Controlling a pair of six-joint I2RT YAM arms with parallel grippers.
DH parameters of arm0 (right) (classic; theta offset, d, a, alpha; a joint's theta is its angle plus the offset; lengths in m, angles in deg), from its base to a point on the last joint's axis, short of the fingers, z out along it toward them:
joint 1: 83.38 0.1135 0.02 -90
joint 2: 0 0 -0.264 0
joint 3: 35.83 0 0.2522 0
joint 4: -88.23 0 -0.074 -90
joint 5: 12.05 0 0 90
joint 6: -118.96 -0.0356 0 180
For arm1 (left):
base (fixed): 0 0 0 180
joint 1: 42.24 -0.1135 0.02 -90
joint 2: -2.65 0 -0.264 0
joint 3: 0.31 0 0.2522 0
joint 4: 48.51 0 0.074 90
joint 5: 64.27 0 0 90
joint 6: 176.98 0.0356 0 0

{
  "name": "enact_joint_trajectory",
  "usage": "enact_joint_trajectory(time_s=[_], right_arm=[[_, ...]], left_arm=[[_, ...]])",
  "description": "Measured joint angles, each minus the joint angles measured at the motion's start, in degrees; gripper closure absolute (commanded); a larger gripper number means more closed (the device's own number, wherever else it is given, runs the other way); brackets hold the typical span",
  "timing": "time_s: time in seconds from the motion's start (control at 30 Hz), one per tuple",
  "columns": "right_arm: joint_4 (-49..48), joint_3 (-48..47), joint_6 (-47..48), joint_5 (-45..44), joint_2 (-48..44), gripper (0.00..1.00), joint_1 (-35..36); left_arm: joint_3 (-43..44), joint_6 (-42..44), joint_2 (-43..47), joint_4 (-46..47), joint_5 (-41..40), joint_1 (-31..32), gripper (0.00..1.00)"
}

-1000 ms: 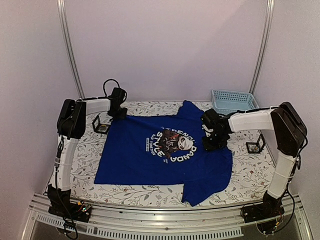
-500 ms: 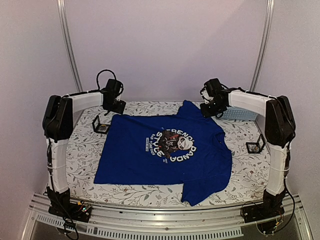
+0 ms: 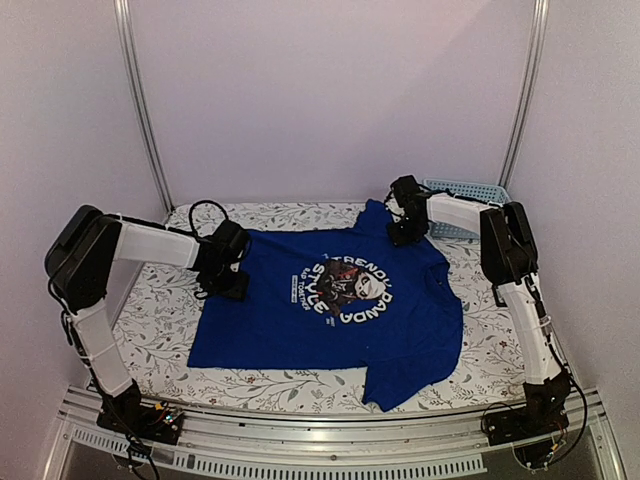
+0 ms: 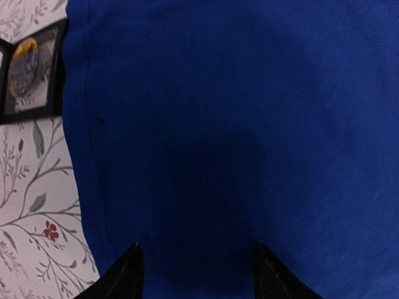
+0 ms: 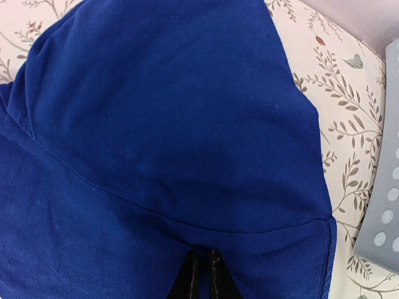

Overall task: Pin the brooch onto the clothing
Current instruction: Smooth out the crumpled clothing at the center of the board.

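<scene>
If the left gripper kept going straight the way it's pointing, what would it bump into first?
The blue T-shirt. The left gripper is open and aims straight at the cloth near the shirt's edge, with nothing in between. How far off the cloth is, I cannot tell.

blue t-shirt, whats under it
Only the floral table cover shows, running out from beneath the T-shirt on every side. The fabric is opaque, so whatever else lies beneath it is hidden.

High rear camera looks down; wrist cameras, seemingly close, share T-shirt point(image 3: 262, 330).
</scene>
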Motion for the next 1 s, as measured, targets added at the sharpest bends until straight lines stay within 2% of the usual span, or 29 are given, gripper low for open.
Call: enact_joint_trajectory(time_s=[0.27, 0.67, 0.77, 0.83, 0.9, 1.0], right_arm=[[3.04, -13.40, 0.24, -1.40, 7.78, 0.91, -2.21], [4.17, -13.81, 4.26, 2.29, 7.19, 0.81, -3.02], [6.01, -11.13, 4.39, 3.34, 3.69, 0.78, -2.29], [6.27, -6.05, 3.87, 3.85, -1.66, 0.76, -1.36], [6.19, 0.87, 2.36, 4.52, -9.35, 0.75, -0.09], [5.20, 14.27, -1.86, 5.33, -24.68, 0.74, 1.97]], left_arm=[[-2.93, -2.12, 0.37, 0.98, -1.42, 0.09, 0.41], [-1.05, 2.01, 0.00, 0.70, -3.87, 0.46, 0.35], [-0.76, 4.33, 2.51, 1.05, -4.33, 1.81, 0.33], [-1.22, 7.02, 6.71, 2.75, -4.22, 4.70, 0.31], [-3.08, 10.67, 12.66, 7.04, -2.62, 9.77, 0.30], [-7.45, 17.35, 21.99, 14.67, 3.91, 20.94, 0.29]])
